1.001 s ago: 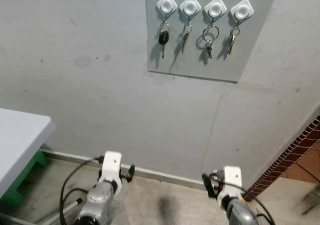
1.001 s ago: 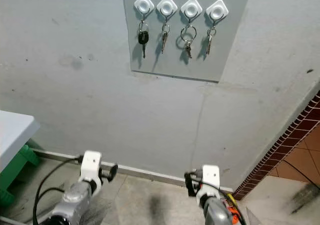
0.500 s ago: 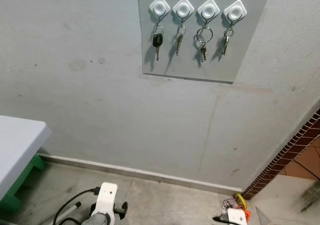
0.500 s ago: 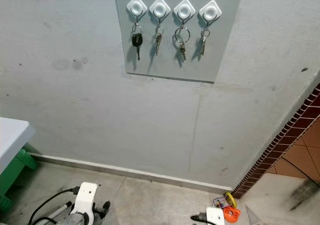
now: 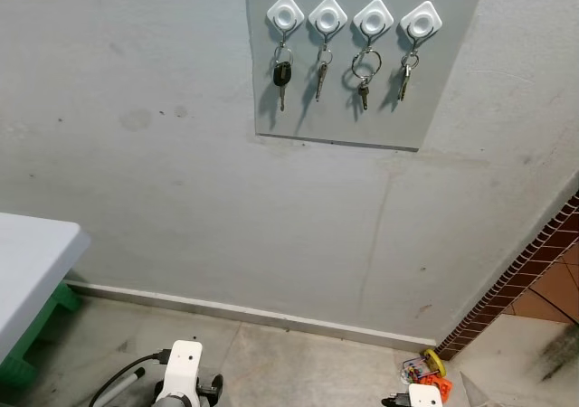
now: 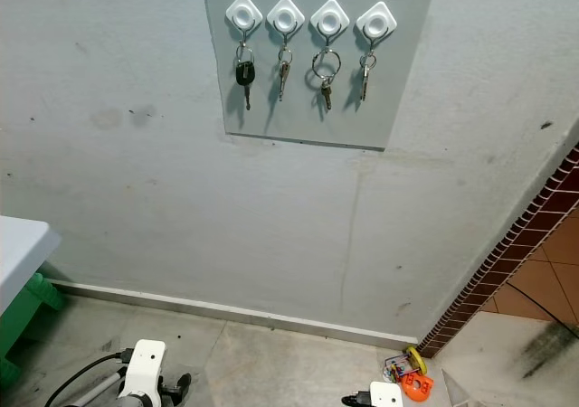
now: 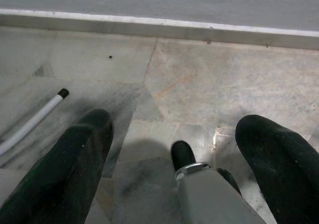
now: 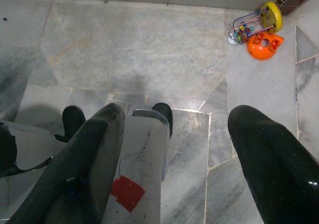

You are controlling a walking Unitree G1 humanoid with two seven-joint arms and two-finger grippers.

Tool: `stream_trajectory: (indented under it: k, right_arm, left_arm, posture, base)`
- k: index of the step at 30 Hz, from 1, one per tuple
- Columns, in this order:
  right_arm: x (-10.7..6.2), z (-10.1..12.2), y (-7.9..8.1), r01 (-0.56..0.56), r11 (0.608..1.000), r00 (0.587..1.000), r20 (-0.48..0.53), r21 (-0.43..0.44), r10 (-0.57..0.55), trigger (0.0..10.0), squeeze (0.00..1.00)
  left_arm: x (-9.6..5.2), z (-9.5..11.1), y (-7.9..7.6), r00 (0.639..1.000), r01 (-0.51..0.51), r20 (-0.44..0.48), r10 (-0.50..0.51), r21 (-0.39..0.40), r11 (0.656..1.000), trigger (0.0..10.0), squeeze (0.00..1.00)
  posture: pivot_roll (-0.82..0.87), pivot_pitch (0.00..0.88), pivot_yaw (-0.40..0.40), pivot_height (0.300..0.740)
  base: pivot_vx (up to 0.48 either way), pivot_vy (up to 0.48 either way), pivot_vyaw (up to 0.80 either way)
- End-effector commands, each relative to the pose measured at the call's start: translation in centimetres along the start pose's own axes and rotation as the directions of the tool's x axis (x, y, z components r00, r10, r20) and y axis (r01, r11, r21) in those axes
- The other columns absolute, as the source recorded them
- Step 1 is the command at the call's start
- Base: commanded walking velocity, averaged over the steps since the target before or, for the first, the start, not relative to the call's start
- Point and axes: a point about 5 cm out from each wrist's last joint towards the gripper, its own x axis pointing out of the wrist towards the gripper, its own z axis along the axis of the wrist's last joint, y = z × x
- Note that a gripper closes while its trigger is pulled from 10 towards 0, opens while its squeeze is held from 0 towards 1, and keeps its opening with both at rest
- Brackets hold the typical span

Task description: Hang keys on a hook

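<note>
Landmark: grey wall panel (image 5: 362, 108), mounted high on plaster wall.

- Hooks (image 5: 329, 14): 4, white diamond-shaped, in one row across panel top. All 4 occupied.
- Keys (image 5: 282, 70): 4 sets, one per hook. Leftmost w/ black plastic head; 2nd a plain metal key; 3rd on a large ring (image 5: 365, 62); 4th a small metal key. Task's thing thus sits on the panel already; none in either gripper.
- Handling, by judgement: light, stiff metal, slick, prone to swing and jingle; not fragile. Best hold is pinching the key head or blade flat, leaving the ring free to slip over the hook.
- Left gripper (image 7: 184, 154): 1, well below panel, low over floor; fingers (image 7: 75, 159) spread wide, nothing between them.
- Right gripper (image 8: 169, 149): 1, also well below panel; fingers (image 8: 269, 159) apart, empty.
- Tabletop (image 5: 27, 262): 1, white, below and far left of panel, on a green stool (image 5: 41, 330).
- Toys (image 8: 256, 32): small cluster, orange and yellow, on floor below panel's right edge, by brick trim (image 5: 534, 271).
- White rod (image 7: 30, 122): 1, on floor nr left gripper.
</note>
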Motion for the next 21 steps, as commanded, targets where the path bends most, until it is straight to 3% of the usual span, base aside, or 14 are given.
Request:
stream_trajectory:
  k: [1,9,21]
  right_arm:
    - [0.08,0.12,0.28,-0.009,1.000,1.000,-0.002,-0.004,0.009,10.0,0.00]
    - [-0.02,-0.19,0.00,-0.006,1.000,1.000,-0.018,-0.014,0.006,10.0,0.00]
    - [-0.05,-0.40,0.09,-0.017,0.999,0.999,-0.031,-0.031,0.016,10.0,0.00]
  left_arm:
    - [0.04,0.19,0.21,1.000,0.001,0.000,-0.001,0.002,1.000,10.0,0.00]
    - [0.07,0.31,0.27,1.000,0.000,0.002,0.000,0.001,1.000,10.0,0.00]
    - [-0.09,-0.10,0.61,1.000,-0.013,-0.006,0.013,-0.001,1.000,10.0,0.00]
  posture:
    - [-0.10,0.000,0.032,0.740]
    - [-0.09,0.000,0.028,0.740]
    - [-0.07,0.000,0.021,0.740]
  base:
    - [0.000,0.000,0.00]
    - [0.000,0.000,0.00]
    - [0.000,-0.318,0.00]
